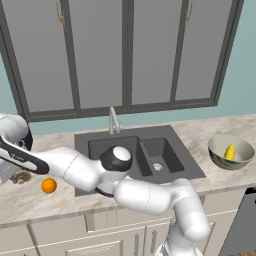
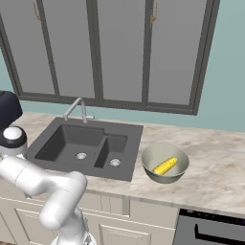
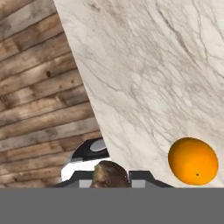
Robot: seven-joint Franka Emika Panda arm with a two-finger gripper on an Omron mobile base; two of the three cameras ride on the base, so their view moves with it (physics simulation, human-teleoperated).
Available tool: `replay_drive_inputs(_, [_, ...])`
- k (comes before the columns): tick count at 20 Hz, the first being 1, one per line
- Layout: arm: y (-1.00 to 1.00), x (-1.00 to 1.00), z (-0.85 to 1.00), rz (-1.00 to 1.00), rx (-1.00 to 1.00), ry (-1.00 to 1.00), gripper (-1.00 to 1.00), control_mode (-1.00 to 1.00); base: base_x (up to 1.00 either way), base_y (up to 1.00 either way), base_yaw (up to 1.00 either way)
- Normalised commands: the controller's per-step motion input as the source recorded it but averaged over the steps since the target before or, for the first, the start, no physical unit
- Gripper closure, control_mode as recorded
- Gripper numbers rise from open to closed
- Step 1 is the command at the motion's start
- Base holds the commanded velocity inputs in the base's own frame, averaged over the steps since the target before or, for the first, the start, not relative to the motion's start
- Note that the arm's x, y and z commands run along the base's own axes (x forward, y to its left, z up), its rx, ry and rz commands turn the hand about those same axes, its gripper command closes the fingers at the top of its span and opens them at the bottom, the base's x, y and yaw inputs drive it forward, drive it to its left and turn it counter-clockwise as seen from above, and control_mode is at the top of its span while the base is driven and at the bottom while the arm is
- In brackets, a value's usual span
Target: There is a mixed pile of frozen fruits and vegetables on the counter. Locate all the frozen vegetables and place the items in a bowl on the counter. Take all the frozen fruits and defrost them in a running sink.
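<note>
At the far left of the counter [image 1: 30, 202], my gripper [image 1: 15, 174] is down at the small tan-brown mushroom [image 1: 23, 176]. In the hand view the mushroom [image 3: 109, 173] sits between the two finger tips, which press on its sides, so the gripper [image 3: 111, 180] is shut on it. The orange ball [image 1: 48, 185] lies on the stone just right of it, and appears close by in the hand view [image 3: 193, 161]. The pale grey-green bowl [image 1: 220, 155] stands right of the sink [image 1: 100, 147] with the yellow corn cob [image 1: 230, 151] inside; from the right base view, the bowl [image 2: 149, 165] holds the corn cob [image 2: 165, 166].
The silver faucet [image 1: 114, 121] rises behind the dark double-basin sink [image 2: 52, 139]. A dark blue toaster [image 2: 7, 107] stands at the counter's left end. The counter edge [image 3: 87, 105] drops off to wooden floor [image 3: 39, 87] close beside the gripper.
</note>
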Motion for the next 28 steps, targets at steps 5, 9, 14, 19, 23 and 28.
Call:
replay_drive_inputs(5, [-0.36, 0.00, 0.12, -0.14, 0.04, 0.03, 1.00, -1.00, 0.00, 0.00, 0.00])
replay_drive_inputs(9, [-0.25, 0.08, 0.04, -0.14, 0.06, -0.03, 1.00, -1.00, 0.00, 0.00, 0.00])
replay_drive_inputs(14, [-0.25, 0.08, 0.04, -0.13, 0.07, -0.03, 1.00, -1.00, 0.00, 0.00, 0.00])
replay_drive_inputs(19, [-0.28, 0.08, 0.05, -0.12, 0.07, -0.04, 1.00, -1.00, 0.00, 0.00, 0.00])
replay_drive_inputs(23, [-0.23, 0.15, 0.00, -0.12, 0.07, -0.09, 1.00, -1.00, 0.00, 0.00, 0.00])
replay_drive_inputs(28, [-0.27, 0.07, 0.09, -0.10, 0.08, -0.08, 1.00, -1.00, 0.00, 0.00, 0.00])
